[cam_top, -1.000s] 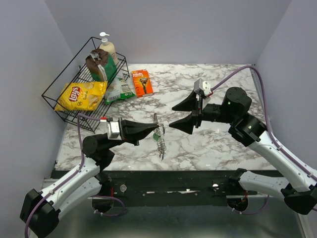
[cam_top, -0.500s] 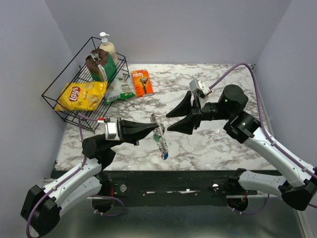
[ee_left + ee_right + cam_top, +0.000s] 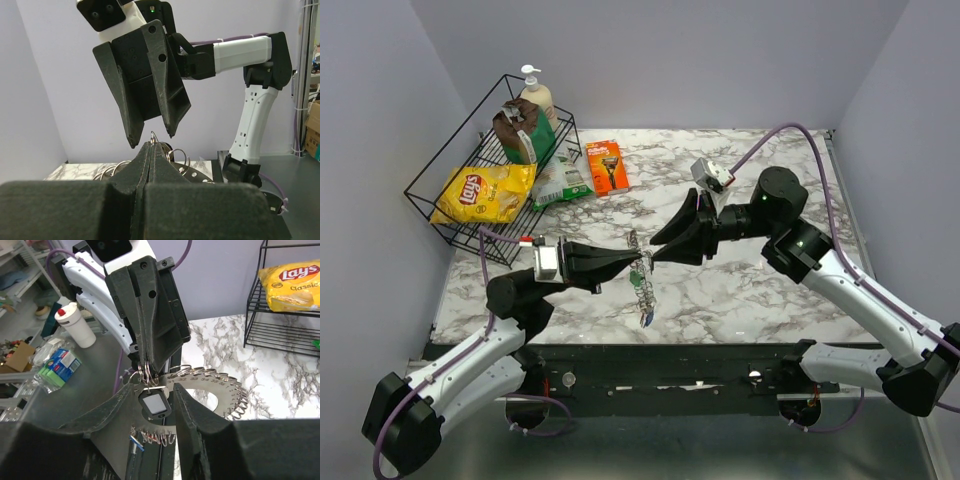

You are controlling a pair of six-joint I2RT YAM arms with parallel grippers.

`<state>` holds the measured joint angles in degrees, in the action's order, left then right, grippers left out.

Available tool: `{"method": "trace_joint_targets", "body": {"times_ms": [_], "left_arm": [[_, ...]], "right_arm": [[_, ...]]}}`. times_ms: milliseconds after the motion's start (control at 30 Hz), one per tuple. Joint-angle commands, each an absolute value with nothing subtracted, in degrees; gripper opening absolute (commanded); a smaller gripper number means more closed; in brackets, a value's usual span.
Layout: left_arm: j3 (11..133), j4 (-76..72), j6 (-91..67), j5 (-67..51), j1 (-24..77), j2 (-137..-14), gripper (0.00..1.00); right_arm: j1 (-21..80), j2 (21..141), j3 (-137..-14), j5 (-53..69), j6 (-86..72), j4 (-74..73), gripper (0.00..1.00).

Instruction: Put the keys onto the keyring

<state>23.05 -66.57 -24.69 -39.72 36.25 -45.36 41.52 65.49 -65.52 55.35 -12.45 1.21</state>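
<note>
Marbled tabletop [image 3: 770,290] beneath, left end effector [image 3: 638,258] pinches the toothed wire keyring [image 3: 643,287], right end effector [image 3: 652,251] stands parted

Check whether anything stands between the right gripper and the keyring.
Nothing visible does. The left gripper holds the keyring up; the right gripper, open, flanks a dark tag hanging there.

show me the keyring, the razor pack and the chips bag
keyring [image 3: 216,385] right wrist view, numbered metal band
razor pack [image 3: 607,166] top view, box front
chips bag [image 3: 472,188] top view, red logo
</note>
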Motion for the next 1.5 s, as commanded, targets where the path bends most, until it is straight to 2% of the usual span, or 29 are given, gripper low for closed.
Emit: {"method": "trace_joint_targets", "body": {"times_ms": [0, 100, 333, 433, 1467], "left_arm": [[25.5, -67.6, -24.1, -40.6, 36.4, -45.4, 0.00], [25.7, -67.2, -24.1, -40.9, 36.5, -45.5, 0.00], [25.9, -66.2, -23.5, -41.1, 36.5, -45.1, 0.00], [25.9, -65.6, -22.9, -41.0, 36.4, -44.4, 0.00], [26.1, -65.8, -21.0, -42.4, 36.5, -42.3, 0.00]], "right_arm": [[41.4, 66.4, -67.4, 58.5, -13.7, 2.9, 0.44], [41.4, 66.8, -67.5, 58.5, -13.8, 2.7, 0.38], [41.4, 66.6, -66.7, 57.7, -13.7, 2.3, 0.07], [41.4, 66.4, -66.3, 57.1, -13.3, 2.0, 0.01], [41.4, 67.0, -63.7, 55.6, -9.4, -2.5, 0.01]]}}
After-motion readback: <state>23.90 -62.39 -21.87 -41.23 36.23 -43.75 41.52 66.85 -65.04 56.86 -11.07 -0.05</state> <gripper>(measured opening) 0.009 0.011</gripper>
